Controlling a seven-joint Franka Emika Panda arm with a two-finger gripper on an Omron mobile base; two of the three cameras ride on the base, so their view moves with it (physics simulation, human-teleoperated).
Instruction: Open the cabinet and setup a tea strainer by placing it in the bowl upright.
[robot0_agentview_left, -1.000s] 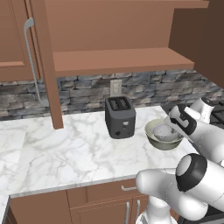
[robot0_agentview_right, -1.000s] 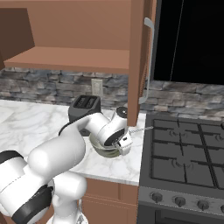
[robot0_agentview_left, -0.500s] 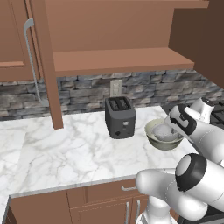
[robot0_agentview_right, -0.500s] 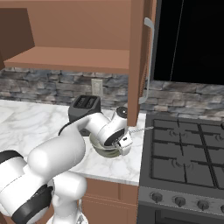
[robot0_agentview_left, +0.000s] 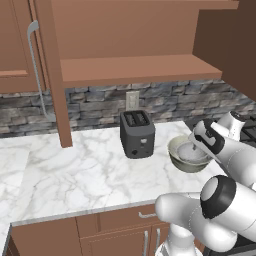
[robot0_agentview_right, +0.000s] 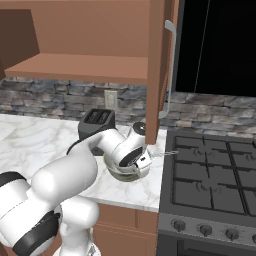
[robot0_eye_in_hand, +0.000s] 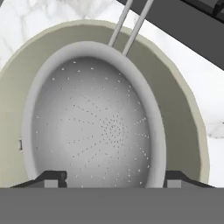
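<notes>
The cabinet (robot0_agentview_left: 135, 65) stands open, its left door (robot0_agentview_left: 20, 50) swung aside and its right door (robot0_agentview_right: 157, 65) edge-on beside the stove. The beige bowl (robot0_agentview_left: 177, 161) sits on the marble counter to the right of the toaster. The grey mesh tea strainer (robot0_eye_in_hand: 96, 127) rests upright inside the bowl (robot0_eye_in_hand: 183, 118), hollow side up, and its wire handle (robot0_agentview_right: 167, 153) pokes out over the rim toward the stove. My gripper (robot0_eye_in_hand: 116, 179) hovers just above the strainer, open, with a dark fingertip (robot0_eye_in_hand: 54, 178) low at each side of it. The same gripper (robot0_agentview_left: 200, 145) hangs over the bowl's right side.
A dark toaster (robot0_agentview_left: 136, 134) stands left of the bowl, under a wall outlet (robot0_agentview_left: 132, 99). The black gas stove (robot0_agentview_right: 210, 185) adjoins the counter on the right. The open right door and its bar handle (robot0_agentview_right: 170, 70) hang close above the bowl. Bare marble counter (robot0_agentview_left: 75, 175) stretches left.
</notes>
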